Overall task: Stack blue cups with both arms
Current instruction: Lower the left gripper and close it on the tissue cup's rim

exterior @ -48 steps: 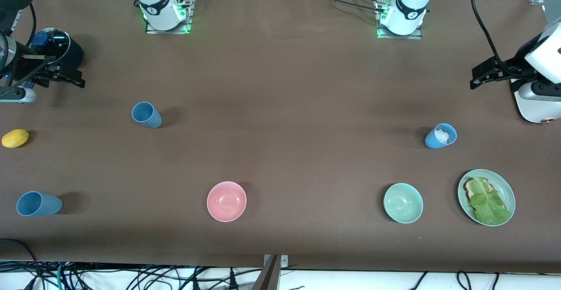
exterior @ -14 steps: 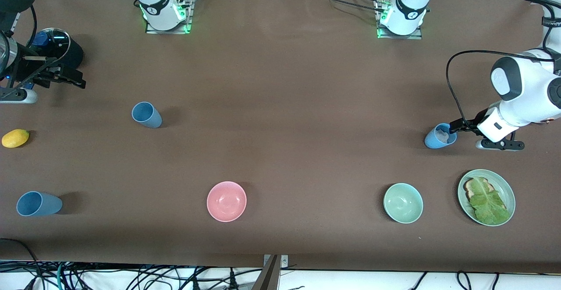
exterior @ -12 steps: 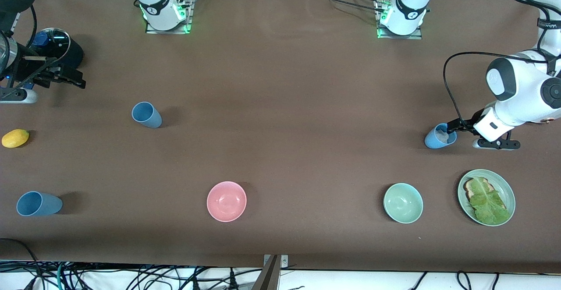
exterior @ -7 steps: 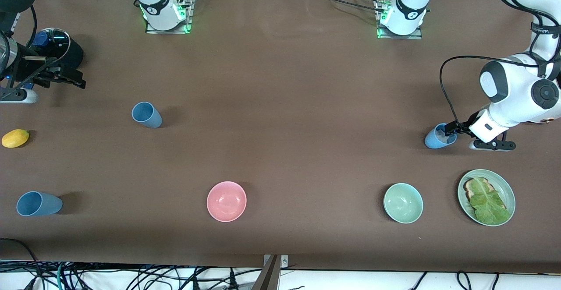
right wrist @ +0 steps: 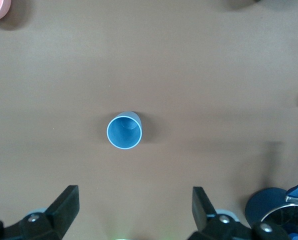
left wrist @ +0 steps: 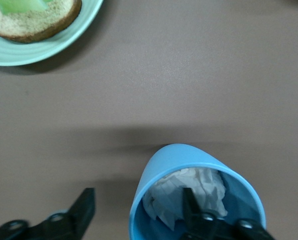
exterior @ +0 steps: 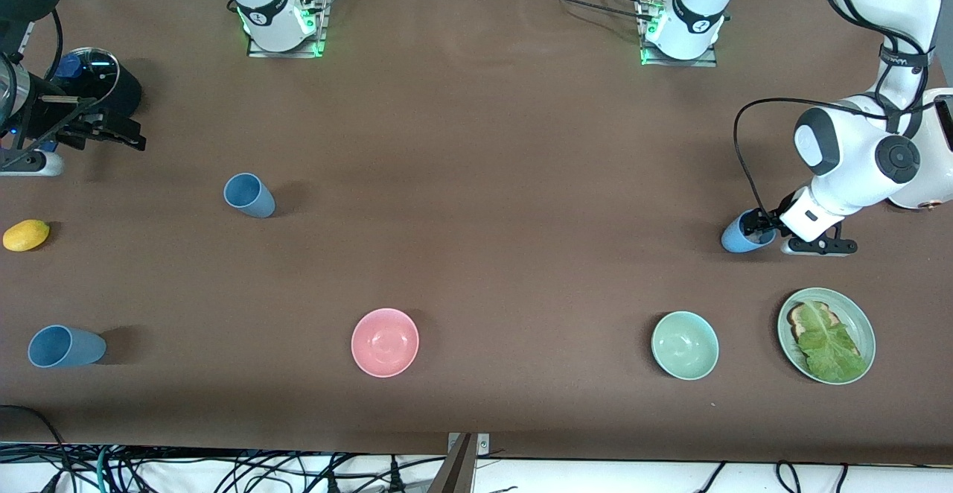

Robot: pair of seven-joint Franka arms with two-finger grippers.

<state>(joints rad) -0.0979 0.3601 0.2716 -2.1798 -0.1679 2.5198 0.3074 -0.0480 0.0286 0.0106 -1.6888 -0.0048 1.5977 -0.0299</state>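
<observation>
1. Three blue cups stood upright on the brown table (exterior: 476, 180): one toward the left arm's end (exterior: 737, 239) with crumpled white paper (left wrist: 189, 192) inside, one toward the right arm's end (exterior: 248, 195), and a third (exterior: 63, 347) nearer the front camera at the right arm's end.
2. The left gripper (exterior: 761, 225) was down at the paper-filled cup, one finger (left wrist: 196, 215) inside the cup and the other (left wrist: 81, 210) outside its wall, the gap between them still wide and not yet pinching the rim.
3. The right gripper (exterior: 112, 132) waited over the right arm's end of the table, its fingers spread wide and holding nothing; its wrist view looked straight down on the empty cup (right wrist: 124, 130).
4. A pink bowl (exterior: 385, 342) and a green bowl (exterior: 684, 345) sat toward the front camera.
5. A green plate (exterior: 864, 329) with bread and a lettuce leaf (exterior: 828, 345) lay beside the green bowl.
6. A yellow fruit (exterior: 26, 234) rested at the right arm's end.
</observation>
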